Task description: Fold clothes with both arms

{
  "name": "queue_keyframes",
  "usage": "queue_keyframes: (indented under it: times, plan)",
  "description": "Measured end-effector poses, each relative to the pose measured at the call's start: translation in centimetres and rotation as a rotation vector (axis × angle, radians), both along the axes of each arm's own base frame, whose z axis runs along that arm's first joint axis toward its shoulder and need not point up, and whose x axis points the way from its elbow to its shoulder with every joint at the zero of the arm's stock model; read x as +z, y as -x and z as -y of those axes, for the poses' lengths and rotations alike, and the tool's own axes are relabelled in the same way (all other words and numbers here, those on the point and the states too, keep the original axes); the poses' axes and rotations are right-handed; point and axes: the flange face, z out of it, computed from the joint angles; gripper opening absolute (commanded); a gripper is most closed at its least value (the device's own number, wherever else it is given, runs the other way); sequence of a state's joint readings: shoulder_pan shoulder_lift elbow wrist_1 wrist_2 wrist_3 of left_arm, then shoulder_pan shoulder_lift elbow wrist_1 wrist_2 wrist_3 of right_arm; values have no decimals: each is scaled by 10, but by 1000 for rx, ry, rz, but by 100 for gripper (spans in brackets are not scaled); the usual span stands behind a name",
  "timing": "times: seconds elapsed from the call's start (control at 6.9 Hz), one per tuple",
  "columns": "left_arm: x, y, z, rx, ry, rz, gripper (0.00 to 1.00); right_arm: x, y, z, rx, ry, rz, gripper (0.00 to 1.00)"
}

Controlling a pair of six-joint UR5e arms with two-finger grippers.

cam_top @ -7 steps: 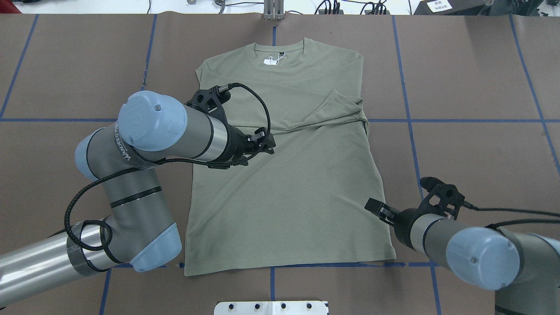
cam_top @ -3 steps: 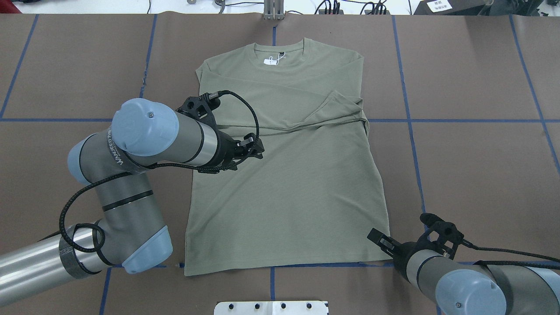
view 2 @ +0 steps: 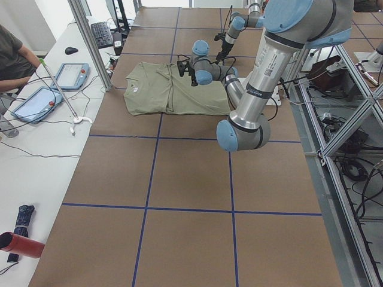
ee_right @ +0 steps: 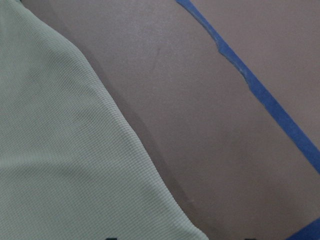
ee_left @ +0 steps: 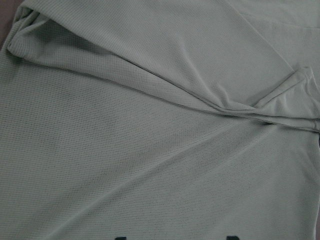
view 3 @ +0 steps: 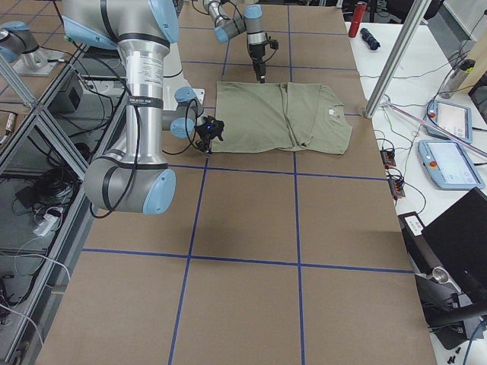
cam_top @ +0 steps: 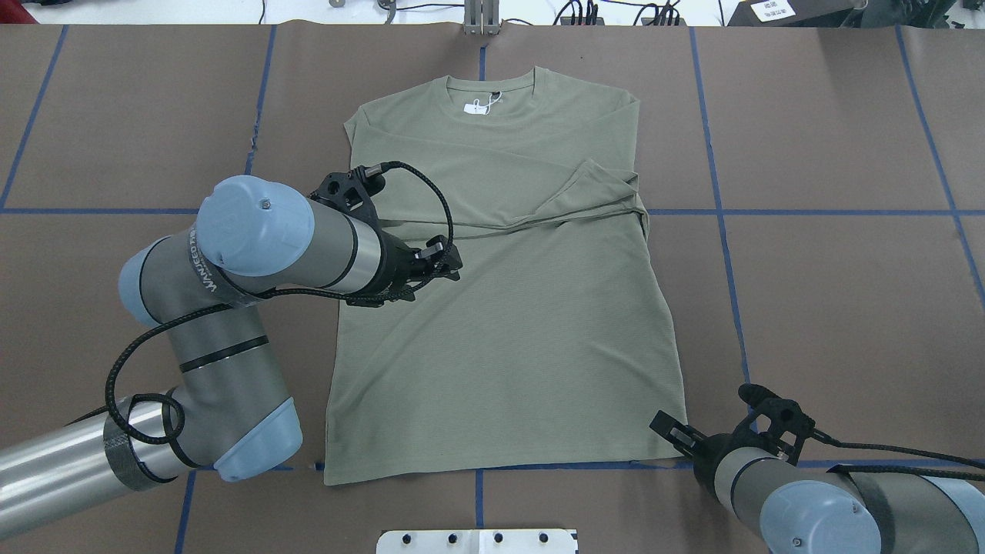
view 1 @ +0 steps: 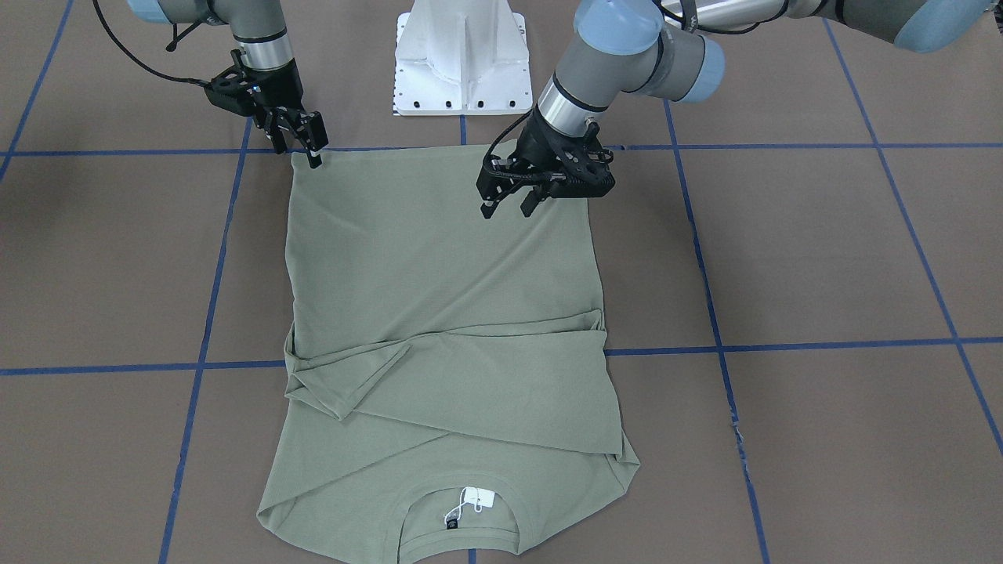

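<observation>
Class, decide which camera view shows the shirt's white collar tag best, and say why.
The exterior front-facing view: the tag lies nearest that camera, large and unobstructed. The overhead view shows it smaller. Both side views show only a speck; neither wrist view includes it.

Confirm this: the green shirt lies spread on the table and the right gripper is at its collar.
Not right. The right gripper is at the bottom hem corner of the shirt, not at its collar, as the overhead view shows. The shirt does lie spread on the table.
</observation>
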State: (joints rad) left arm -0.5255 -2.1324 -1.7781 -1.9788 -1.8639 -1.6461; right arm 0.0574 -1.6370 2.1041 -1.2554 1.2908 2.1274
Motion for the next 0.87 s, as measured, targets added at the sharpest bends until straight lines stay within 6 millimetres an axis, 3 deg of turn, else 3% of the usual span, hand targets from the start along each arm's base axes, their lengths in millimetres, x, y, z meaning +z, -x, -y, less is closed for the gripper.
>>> queue_keyframes:
  times: [0.14, 0.29, 0.58, 0.72, 0.87]
  plan:
    - [0, 0, 0, 0, 1, 0, 74, 3, 1, -4, -11, 2, -9, 86]
    - [1, 0, 0, 0, 2, 1, 74, 6, 2, -9, -23, 8, -15, 78]
    - [1, -1, 0, 0, 3, 1, 74, 7, 2, -14, -33, 26, -15, 36]
    - [1, -1, 0, 0, 4, 1, 74, 8, 2, -14, -32, 30, -16, 0]
    - [1, -1, 0, 0, 4, 2, 74, 9, 1, -14, -30, 31, -17, 0]
